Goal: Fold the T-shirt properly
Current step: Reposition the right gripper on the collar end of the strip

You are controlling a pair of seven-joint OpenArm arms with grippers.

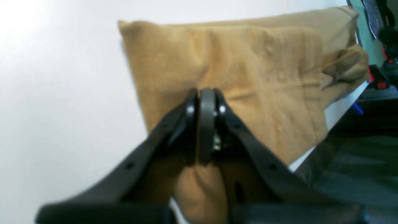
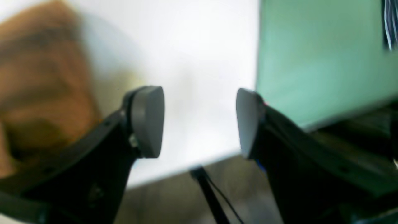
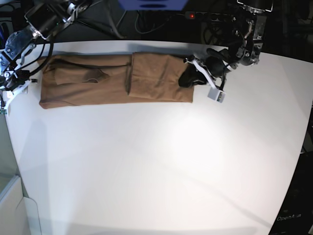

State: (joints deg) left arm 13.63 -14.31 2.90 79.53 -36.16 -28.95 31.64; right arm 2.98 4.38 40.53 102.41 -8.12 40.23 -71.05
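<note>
T-shirt (image 3: 115,81) plain tan, left gripper (image 1: 206,124) pinching it, right gripper (image 2: 199,121) agape

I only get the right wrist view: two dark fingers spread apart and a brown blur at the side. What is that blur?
Observer: A tan T-shirt, folded into a long strip along the far edge of the white table.
Operator: Is my right hand holding it?
Observer: No. The right hand is open, just off one end of the strip.
Operator: And the other hand?
Observer: The left hand is shut at the opposite end, apparently pinching the cloth, which bunches up between its fingers.
</note>
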